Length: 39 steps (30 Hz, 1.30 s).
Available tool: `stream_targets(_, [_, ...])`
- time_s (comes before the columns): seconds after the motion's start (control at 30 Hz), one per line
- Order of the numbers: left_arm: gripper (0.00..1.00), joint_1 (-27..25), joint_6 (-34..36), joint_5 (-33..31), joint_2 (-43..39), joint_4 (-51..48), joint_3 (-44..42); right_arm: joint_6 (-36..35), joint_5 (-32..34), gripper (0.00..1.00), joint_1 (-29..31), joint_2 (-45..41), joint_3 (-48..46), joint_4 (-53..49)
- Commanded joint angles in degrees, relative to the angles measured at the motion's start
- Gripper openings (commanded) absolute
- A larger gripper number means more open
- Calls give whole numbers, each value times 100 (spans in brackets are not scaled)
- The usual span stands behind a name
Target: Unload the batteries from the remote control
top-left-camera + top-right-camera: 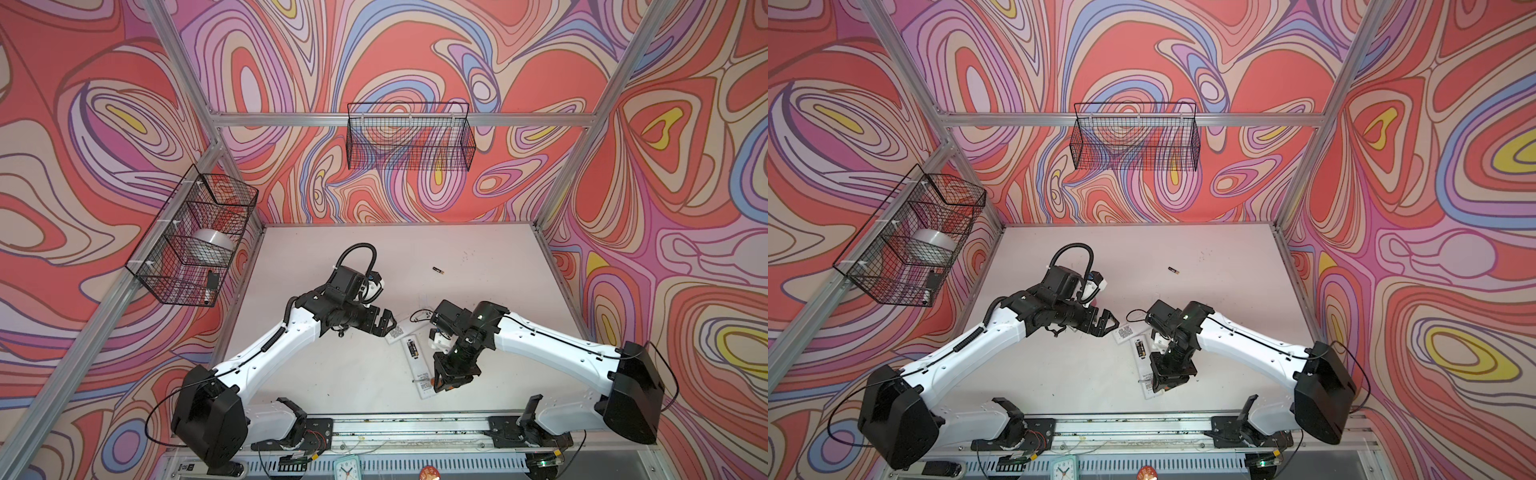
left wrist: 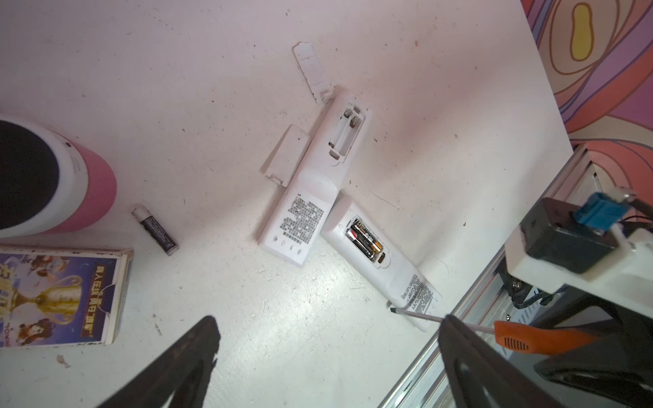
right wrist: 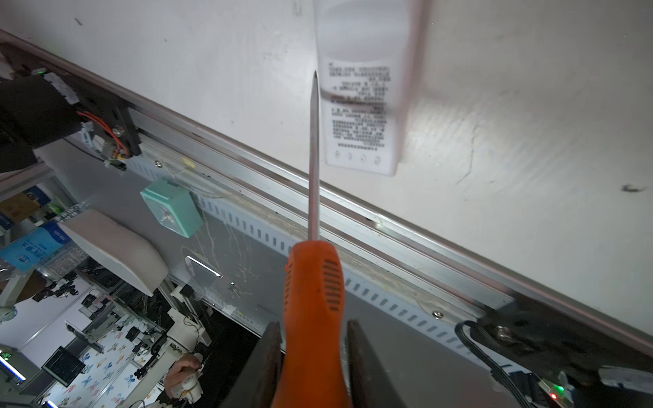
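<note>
Two white remote controls lie back-up at mid-table. One remote [image 2: 399, 275] [image 1: 420, 374] has two black batteries [image 2: 365, 242] [image 1: 411, 348] [image 1: 1139, 347] in its open bay. The other remote [image 2: 304, 212] has an empty bay. A loose battery [image 2: 155, 229] lies near a pink cup; a loose battery [image 1: 438, 270] [image 1: 1174, 270] also shows farther back. My left gripper [image 2: 328, 319] [image 1: 388, 322] hovers open and empty beside the remotes. My right gripper [image 3: 312, 328] [image 1: 446, 384] is shut on an orange-handled screwdriver [image 3: 314, 282], its tip by the loaded remote's label end [image 3: 360, 106].
Two white bay covers [image 2: 312, 69] [image 2: 284, 155] lie by the empty remote. A pink cup [image 2: 88, 187] and a card box [image 2: 60, 293] stand close to the left arm. The front rail [image 3: 353, 212] runs near the right gripper. Wire baskets [image 1: 409, 137] [image 1: 195, 237] hang on the walls.
</note>
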Motion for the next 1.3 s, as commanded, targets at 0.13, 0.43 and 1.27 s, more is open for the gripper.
stream_targets(0.13, [100,-4,1081,855,-92,171,-207,132,1052,0,-248,-131,-16,-970])
stream_targets(0.43, [100,-546,3598,1380,120,-519,-466,-564,886,0,-814,-325,592,-1162])
stream_targets(1.27, [81,-1221,4816,654,2068,-379,372,-1838,330,0,-1405,281,874,-834])
